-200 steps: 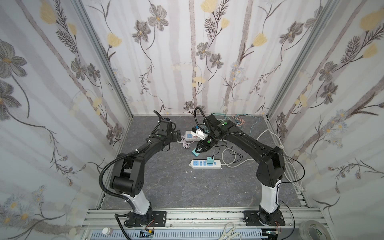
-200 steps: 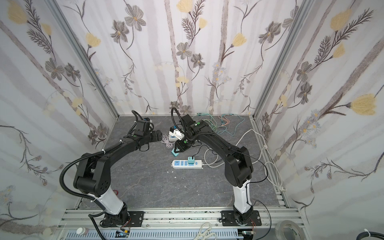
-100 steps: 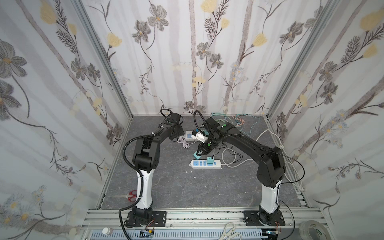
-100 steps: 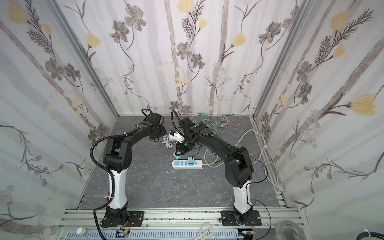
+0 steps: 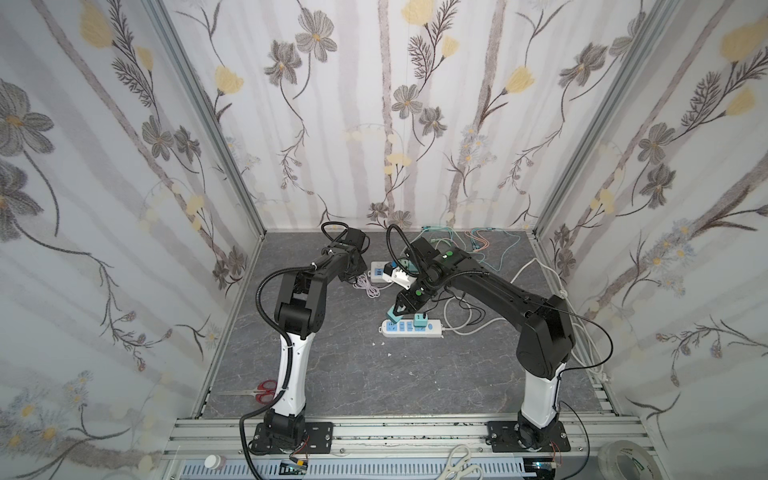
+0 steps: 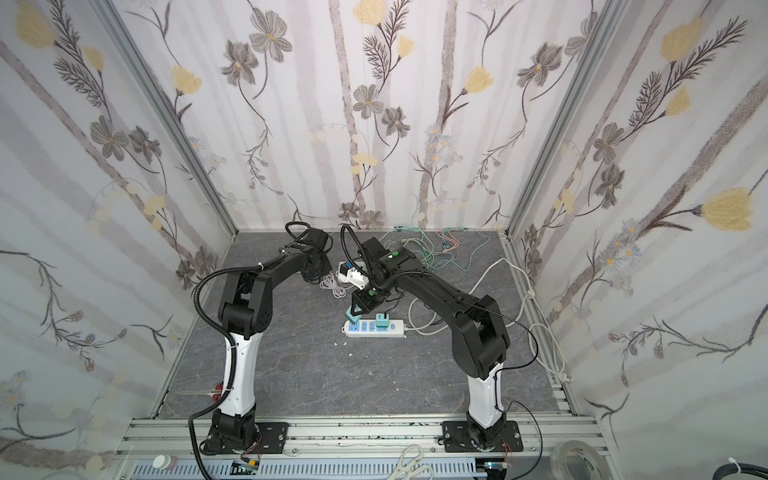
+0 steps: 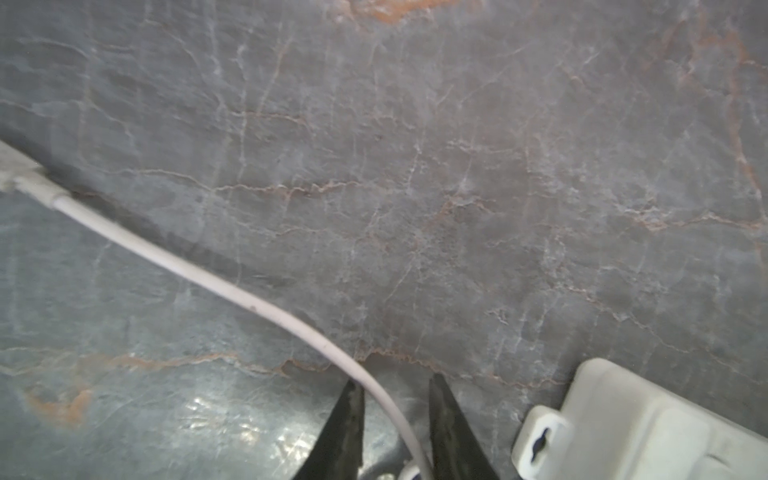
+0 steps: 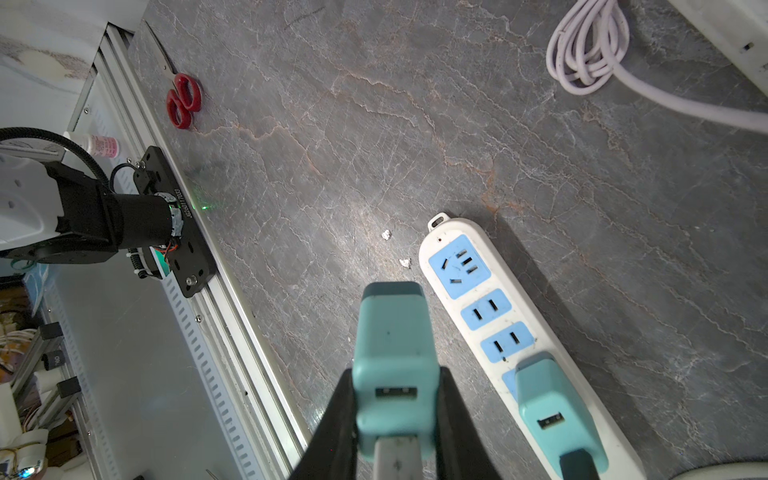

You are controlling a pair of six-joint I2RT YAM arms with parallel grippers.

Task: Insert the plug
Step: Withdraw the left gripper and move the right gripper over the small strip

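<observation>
We see the right gripper (image 8: 395, 374) clamped on a teal block-shaped plug adapter (image 8: 392, 345), with a white cable running out of its USB port. In both top views this plug hangs at the left end of the white power strip with blue sockets (image 8: 442, 232), not seated in any socket. A second teal adapter (image 8: 552, 399) already sits in the strip further along. The strip lies flat on the grey marbled desk (image 7: 457, 166). The left gripper (image 7: 395, 411) is low over the desk at the back. Its jaws stand narrowly apart, and a thin white cable (image 7: 232, 286) passes between them unpinched, beside a small white socket block (image 7: 644, 424).
</observation>
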